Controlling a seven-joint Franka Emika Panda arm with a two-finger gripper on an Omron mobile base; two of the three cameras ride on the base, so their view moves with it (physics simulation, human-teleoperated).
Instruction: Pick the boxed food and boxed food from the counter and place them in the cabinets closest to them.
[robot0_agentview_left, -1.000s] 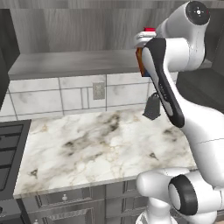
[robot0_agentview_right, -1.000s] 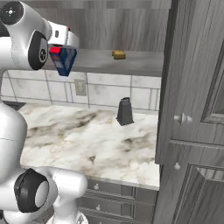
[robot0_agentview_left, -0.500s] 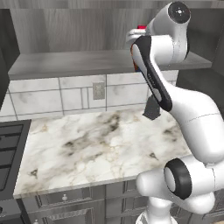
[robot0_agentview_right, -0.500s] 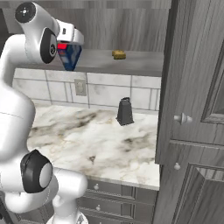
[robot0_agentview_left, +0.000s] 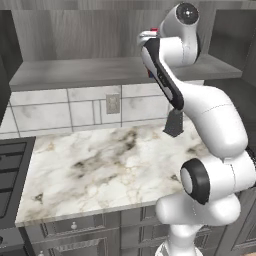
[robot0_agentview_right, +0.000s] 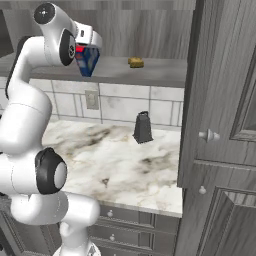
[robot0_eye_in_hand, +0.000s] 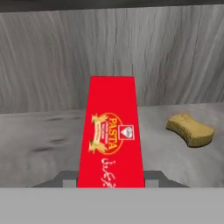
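Note:
My gripper (robot0_eye_in_hand: 111, 180) is shut on a slim red boxed food (robot0_eye_in_hand: 111, 139) printed "PASTA", its grey fingers (robot0_eye_in_hand: 66, 178) clamping the carton's two sides. In the right base view the carton (robot0_agentview_right: 87, 61) shows red and blue below the white hand (robot0_agentview_right: 89, 39), upright at the front of the cabinet's grey shelf (robot0_agentview_right: 155, 74). I cannot tell whether it touches the board. From the left base view the hand (robot0_agentview_left: 148, 37) sits up at the shelf (robot0_agentview_left: 75, 71), and the arm hides most of the carton. The marble counter (robot0_agentview_left: 100, 165) lies below.
A yellow-brown spongy lump (robot0_eye_in_hand: 190, 130) lies on the shelf to the carton's right (robot0_agentview_right: 135, 62). A dark grater (robot0_agentview_right: 142, 128) stands on the counter by the tiled wall. An open cabinet door (robot0_agentview_right: 192, 100) hangs at the right, and a black stove (robot0_agentview_left: 10, 165) borders the counter's left.
The arm has carried the red carton higher and further in toward the cabinet shelf. The grip has stayed shut.

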